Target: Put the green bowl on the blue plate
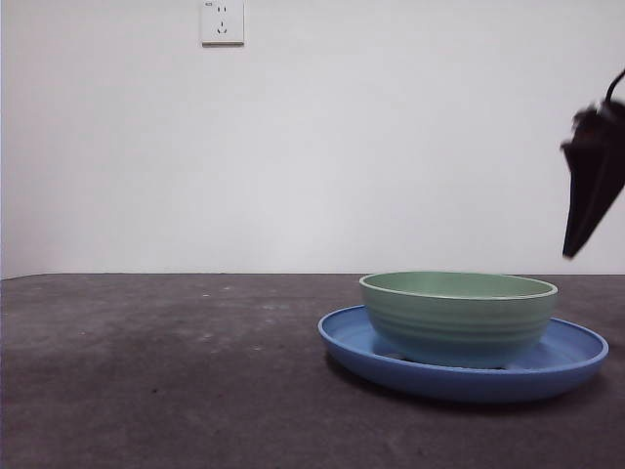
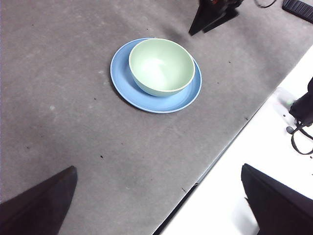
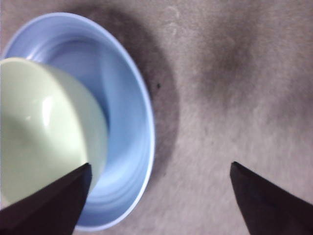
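The green bowl (image 1: 457, 315) sits upright inside the blue plate (image 1: 566, 357) on the right part of the table. The left wrist view shows the bowl (image 2: 161, 66) centred on the plate (image 2: 122, 73). My right gripper (image 3: 160, 165) hangs open just above and beside the plate's rim (image 3: 142, 122), holding nothing, with the bowl (image 3: 44, 132) next to one jaw. It appears as a dark tip (image 1: 586, 210) at the right edge of the front view, apart from the bowl. My left gripper (image 2: 158, 168) is open and empty, high and far from the plate.
The dark grey table mat (image 1: 166, 371) spreads to the left of the plate. A white table edge (image 2: 254, 161) with cables (image 2: 301, 132) lies beside the mat. A wall socket (image 1: 222, 21) is on the back wall.
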You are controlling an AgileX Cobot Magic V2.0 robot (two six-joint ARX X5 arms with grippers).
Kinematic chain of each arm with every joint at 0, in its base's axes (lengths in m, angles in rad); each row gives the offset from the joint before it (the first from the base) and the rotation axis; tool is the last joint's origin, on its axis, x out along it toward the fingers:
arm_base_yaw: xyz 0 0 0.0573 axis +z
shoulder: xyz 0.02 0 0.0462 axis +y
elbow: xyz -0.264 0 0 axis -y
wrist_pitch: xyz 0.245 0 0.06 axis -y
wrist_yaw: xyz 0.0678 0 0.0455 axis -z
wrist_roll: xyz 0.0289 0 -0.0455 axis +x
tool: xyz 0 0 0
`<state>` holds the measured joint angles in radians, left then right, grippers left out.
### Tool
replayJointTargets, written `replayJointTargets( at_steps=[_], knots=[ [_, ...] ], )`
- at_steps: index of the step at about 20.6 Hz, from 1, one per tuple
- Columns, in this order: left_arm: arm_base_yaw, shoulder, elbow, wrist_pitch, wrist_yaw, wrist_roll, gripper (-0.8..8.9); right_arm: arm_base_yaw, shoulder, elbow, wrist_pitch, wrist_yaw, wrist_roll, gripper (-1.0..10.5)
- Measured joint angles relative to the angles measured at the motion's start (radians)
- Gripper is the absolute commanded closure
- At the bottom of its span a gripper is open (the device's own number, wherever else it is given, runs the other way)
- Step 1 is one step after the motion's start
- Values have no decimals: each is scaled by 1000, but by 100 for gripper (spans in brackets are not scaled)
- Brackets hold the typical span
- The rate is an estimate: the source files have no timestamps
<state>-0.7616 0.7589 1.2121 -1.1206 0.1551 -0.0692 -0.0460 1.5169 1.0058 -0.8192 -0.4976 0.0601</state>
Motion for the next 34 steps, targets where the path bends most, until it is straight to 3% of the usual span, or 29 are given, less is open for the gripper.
replayJointTargets(
  at_steps=[5, 13, 18, 22, 27, 34],
  knots=[
    [0, 0, 0, 3, 0, 0, 180, 2, 116, 0, 72, -72, -11, 539],
    [0, 0, 0, 11, 0, -2, 181, 60, 185, 0, 145, -77, -27, 640],
    [0, 0, 0, 11, 0, -7, 185, 92, 201, 1, 174, -77, -34, 852],
    [0, 0, 0, 11, 0, -11, 185, 112, 201, 1, 181, -74, -38, 936],
    [0, 0, 0, 23, 0, -19, 185, 132, 201, 1, 180, -31, -37, 936],
    [0, 0, 0, 26, 0, -23, 185, 132, 202, 42, 146, -67, -20, 936]
  ],
)
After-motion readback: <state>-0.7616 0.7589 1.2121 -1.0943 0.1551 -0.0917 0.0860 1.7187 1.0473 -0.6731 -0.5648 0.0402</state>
